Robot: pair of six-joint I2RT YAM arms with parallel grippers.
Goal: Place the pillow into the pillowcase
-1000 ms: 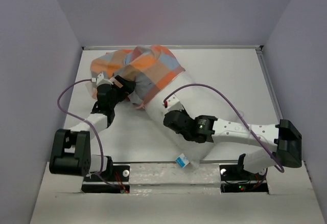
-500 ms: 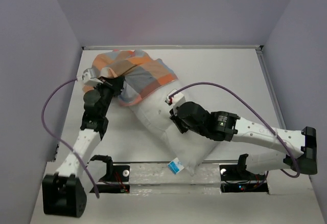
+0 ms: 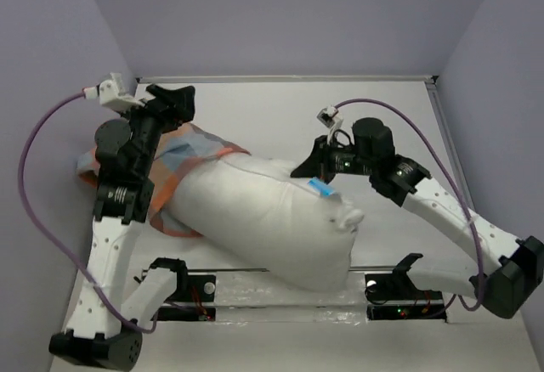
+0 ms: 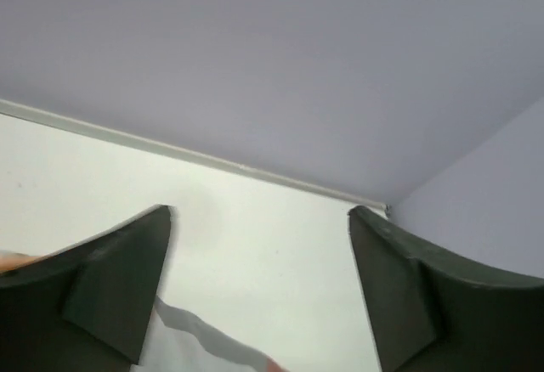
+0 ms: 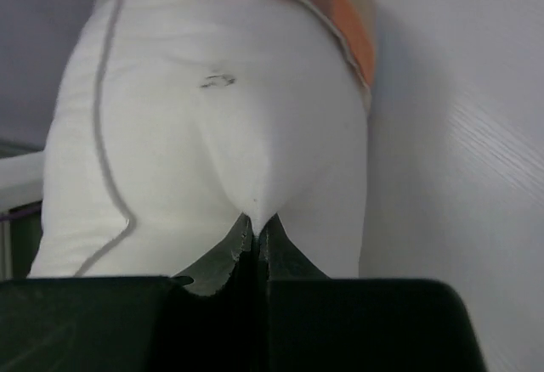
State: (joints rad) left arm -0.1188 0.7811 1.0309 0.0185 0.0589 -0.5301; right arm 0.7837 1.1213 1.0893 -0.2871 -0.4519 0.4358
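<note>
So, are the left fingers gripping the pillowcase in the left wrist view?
No, the left fingers stand wide apart above the table, gripping nothing.

light: bright, even, diffuse | shadows: soft, under pillow on table | focus: overhead sharp, wrist views slightly soft

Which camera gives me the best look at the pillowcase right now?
Top external: the pillowcase shows as checked cloth bunched at the end of the pillow nearest the left arm, with most of the pillow bare. Right wrist catches only its orange edge beyond the pillow. Left wrist shows almost none of it, mostly table and wall.
</note>
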